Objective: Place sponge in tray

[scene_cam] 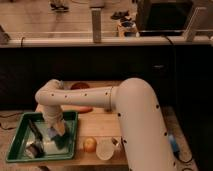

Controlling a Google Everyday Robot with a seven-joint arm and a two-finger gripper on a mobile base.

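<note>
The green tray (19, 131) sits at the table's front left corner. My arm curves down from the right, and the gripper (58, 132) is low inside the tray, near its right side. Right at the gripper's tip, just above the tray floor, shows the sponge (52, 132) as a small blue patch. Whether the gripper still holds it or it lies loose, I cannot tell. The arm's wrist hides part of the sponge.
A dark long-handled utensil (35, 128) and a small round grey item (34, 148) lie in the tray's left half. An orange fruit (90, 144) and a white cup (106, 149) stand at the front edge. An orange-red object (83, 109) lies behind the arm.
</note>
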